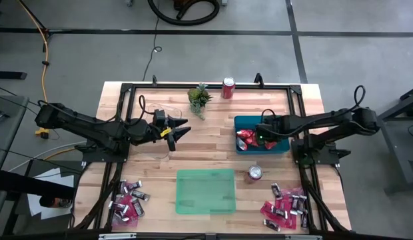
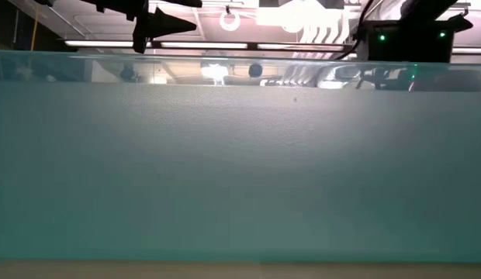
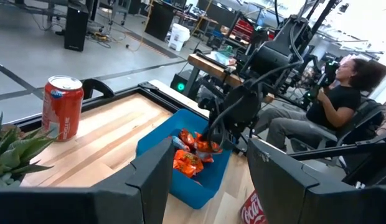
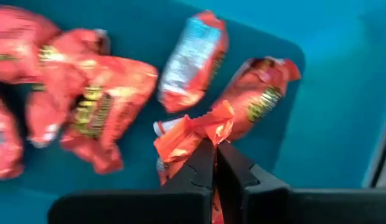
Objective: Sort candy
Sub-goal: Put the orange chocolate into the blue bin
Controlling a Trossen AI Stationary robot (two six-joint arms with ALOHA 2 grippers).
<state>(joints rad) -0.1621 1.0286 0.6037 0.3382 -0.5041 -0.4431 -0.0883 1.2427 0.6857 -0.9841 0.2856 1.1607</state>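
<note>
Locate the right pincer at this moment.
In the high view the right pincer is over the blue tray on the table's right side, shut on a red-orange candy packet, with the soda can standing in front of the tray.

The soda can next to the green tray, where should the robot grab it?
Around its round side wall, jaws coming level from the side. The soda can stands upright with bare table around it, so the wall is free; the flat top offers nothing to pinch.

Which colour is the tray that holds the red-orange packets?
Blue tray; the high view shows it best.
</note>
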